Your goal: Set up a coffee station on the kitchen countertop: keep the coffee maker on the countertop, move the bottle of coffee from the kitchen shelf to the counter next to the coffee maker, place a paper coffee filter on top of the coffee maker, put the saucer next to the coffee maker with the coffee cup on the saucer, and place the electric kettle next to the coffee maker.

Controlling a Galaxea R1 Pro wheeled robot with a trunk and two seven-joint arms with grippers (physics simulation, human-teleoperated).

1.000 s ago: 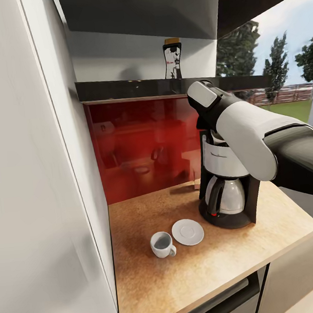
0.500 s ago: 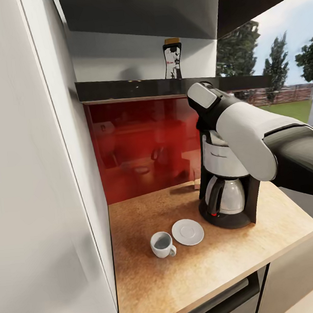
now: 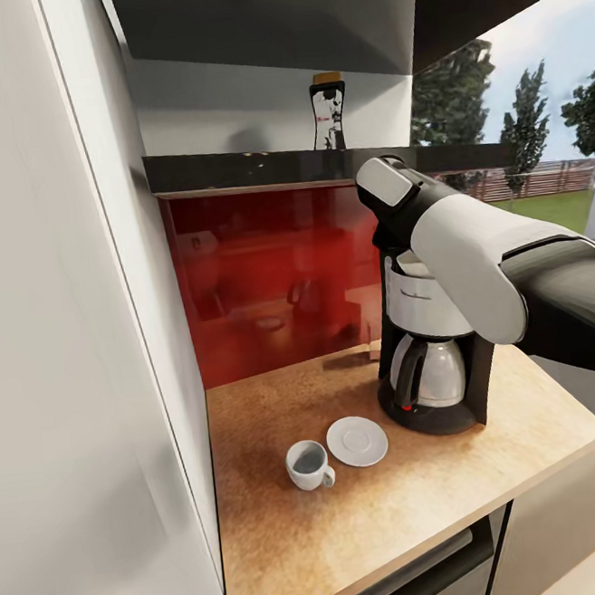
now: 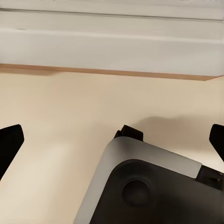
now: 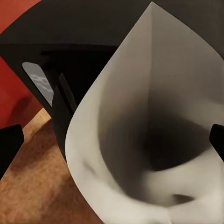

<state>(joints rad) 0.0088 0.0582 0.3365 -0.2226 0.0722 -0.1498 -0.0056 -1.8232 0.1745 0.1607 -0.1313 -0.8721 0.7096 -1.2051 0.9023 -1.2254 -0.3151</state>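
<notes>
Nothing has visibly shifted since the earlier pictures. Right of centre, one coffee maker (image 3: pixel 428 358) stands on the countertop (image 3: pixel 372 509), the right arm (image 3: pixel 485 266) over it. One paper filter (image 5: pixel 149 140) sits between the right gripper's (image 5: pixel 112 140) spread fingertips. One cup (image 3: pixel 308 465) stands just beside one saucer (image 3: pixel 357 440). One coffee bottle (image 3: pixel 328 113) is on the shelf (image 3: pixel 231 169), upper centre. The left gripper (image 4: pixel 112 140) is spread wide, holding nothing.

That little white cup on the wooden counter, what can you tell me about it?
The small white glossy coffee cup stands upright on the speckled wooden countertop, its single loop handle turned toward the camera's lower right. It looks like ceramic, and its inside is dark and shadowed, so I cannot tell whether it holds anything. It sits beside the round white saucer, close to it, not on it. Nothing grips it.
</notes>
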